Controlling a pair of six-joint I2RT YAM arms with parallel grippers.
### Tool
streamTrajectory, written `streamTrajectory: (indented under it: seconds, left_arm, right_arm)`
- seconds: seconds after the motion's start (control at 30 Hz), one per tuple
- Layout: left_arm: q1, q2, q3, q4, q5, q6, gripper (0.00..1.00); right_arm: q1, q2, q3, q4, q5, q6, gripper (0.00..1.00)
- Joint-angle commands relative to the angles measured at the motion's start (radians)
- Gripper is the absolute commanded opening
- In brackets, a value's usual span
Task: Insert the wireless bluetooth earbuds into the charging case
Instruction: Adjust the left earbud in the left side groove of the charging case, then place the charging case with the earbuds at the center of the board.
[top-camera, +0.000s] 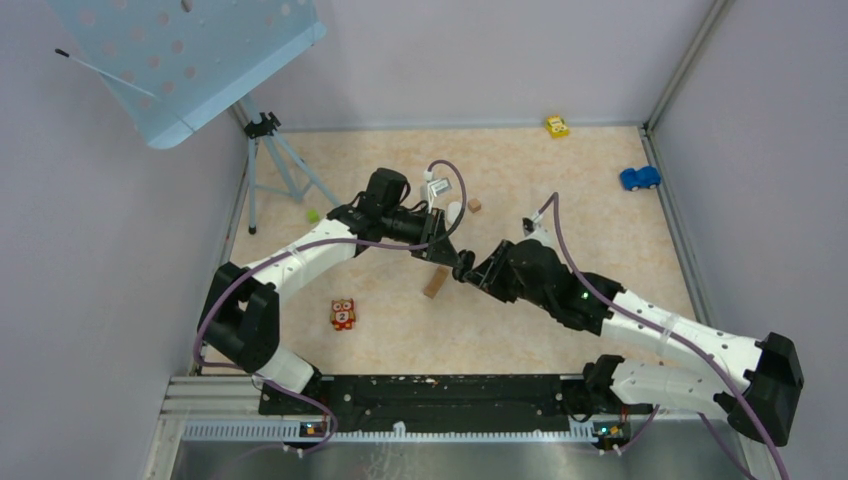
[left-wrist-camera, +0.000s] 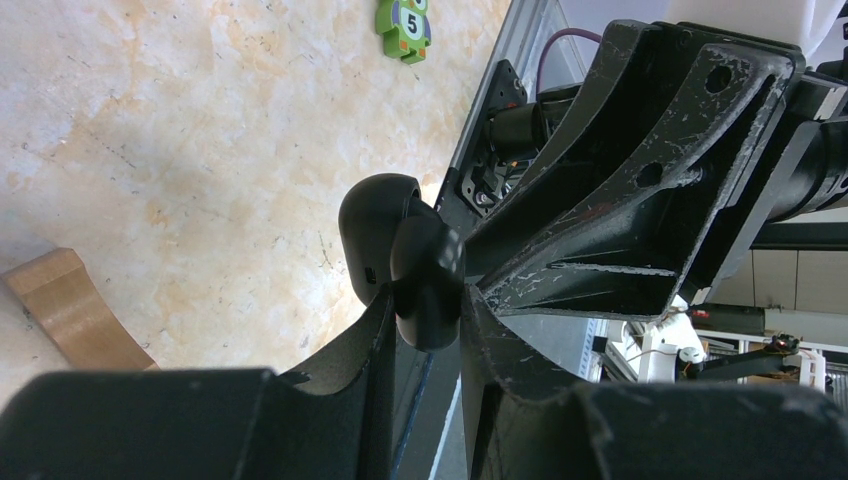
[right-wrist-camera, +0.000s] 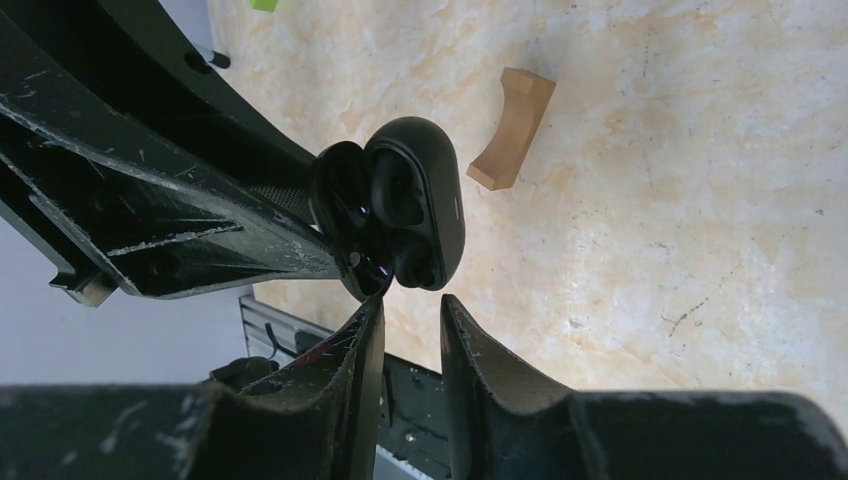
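The black charging case (right-wrist-camera: 425, 195) hangs open above the table, its lid swung away from the base half (right-wrist-camera: 345, 215). My left gripper (left-wrist-camera: 428, 300) is shut on the case (left-wrist-camera: 395, 245), its fingers pinching the lower end. Glossy black earbuds (right-wrist-camera: 372, 262) show inside the base half; how deep they sit I cannot tell. My right gripper (right-wrist-camera: 412, 305) stands open just below the case, with a narrow empty gap between its fingers, and its left fingertip (right-wrist-camera: 375, 305) almost touches the lid. In the top view both grippers meet at mid-table (top-camera: 462, 268).
A tan arched wooden block (top-camera: 436, 282) lies on the table under the grippers. A small wooden cube (top-camera: 474, 205), a red owl tile (top-camera: 342, 314), a yellow car (top-camera: 557, 126) and a blue car (top-camera: 640, 178) lie around. A tripod (top-camera: 268, 150) stands back left.
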Motion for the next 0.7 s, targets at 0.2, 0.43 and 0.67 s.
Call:
streamTrajectory:
  seconds: [0.2,0.43,0.67]
  left_arm:
    - [-0.003,-0.028,0.022,0.023,0.014,0.016,0.00]
    - [-0.001,0.000,0.025,0.037,0.071,0.002,0.00]
    - [0.003,0.018,-0.039,0.427,0.312,-0.301,0.00]
  right_arm:
    - [-0.010,-0.045,-0.005,0.094,0.010,-0.020,0.32]
    - [-0.024,-0.190,0.058,-0.138,0.243,-0.086,0.56]
    - [-0.239,-0.368,-0.083,-0.211,0.110,-0.082,0.57]
